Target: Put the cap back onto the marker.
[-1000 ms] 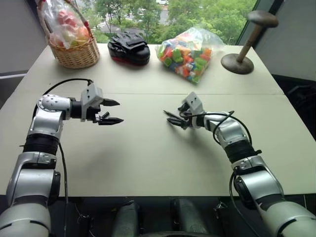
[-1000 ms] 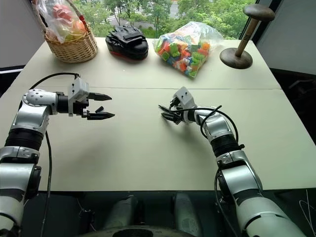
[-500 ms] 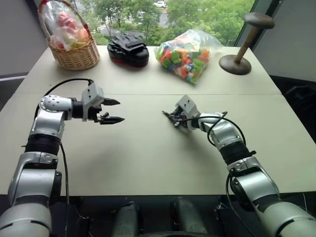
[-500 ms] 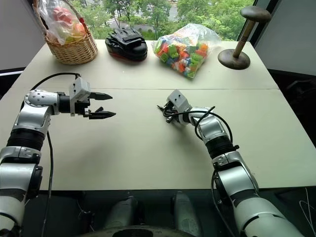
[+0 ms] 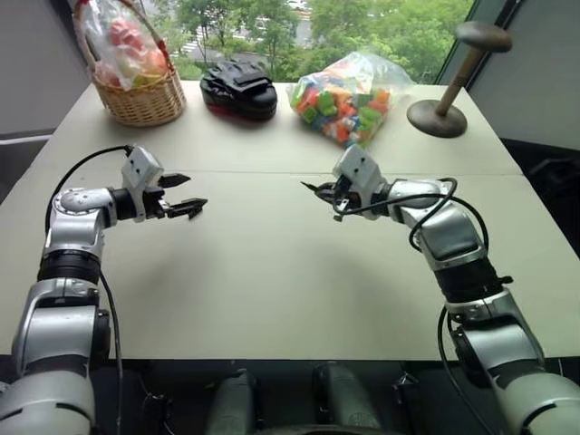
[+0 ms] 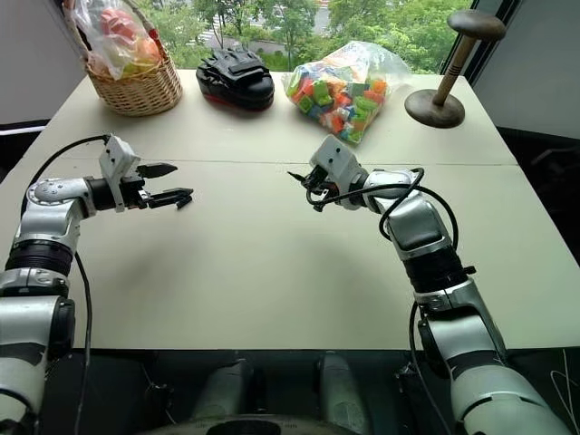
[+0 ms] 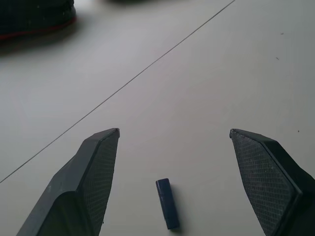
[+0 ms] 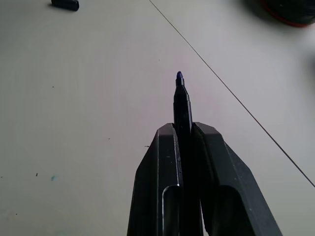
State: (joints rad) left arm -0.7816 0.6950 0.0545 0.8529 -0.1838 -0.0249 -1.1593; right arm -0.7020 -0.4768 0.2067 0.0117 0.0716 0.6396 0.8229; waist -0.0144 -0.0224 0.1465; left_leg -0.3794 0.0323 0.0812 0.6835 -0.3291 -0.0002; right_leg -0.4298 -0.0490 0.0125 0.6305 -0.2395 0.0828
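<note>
Head view, right hand (image 5: 319, 192): clamped on the marker (image 5: 311, 188), lifted off the desk (image 5: 272, 272), tip poking toward the robot's left.
Head view, left hand (image 5: 184, 194): wide open, holding nothing, hovering over the desk well apart from the right one.
Head view, background: basket (image 5: 136, 86), black case (image 5: 237, 89), bag of colourful blocks (image 5: 349, 95) and wooden stand (image 5: 449, 100) lined up along the far edge.
Left wrist view, cap (image 7: 167, 203): lying flat on the desk between the spread fingers (image 7: 93, 182), touching neither.
Right wrist view, marker (image 8: 183, 105): pinched between shut fingers (image 8: 162, 187), bare tip sticking out past them; cap (image 8: 65, 4) way off on the desk.
</note>
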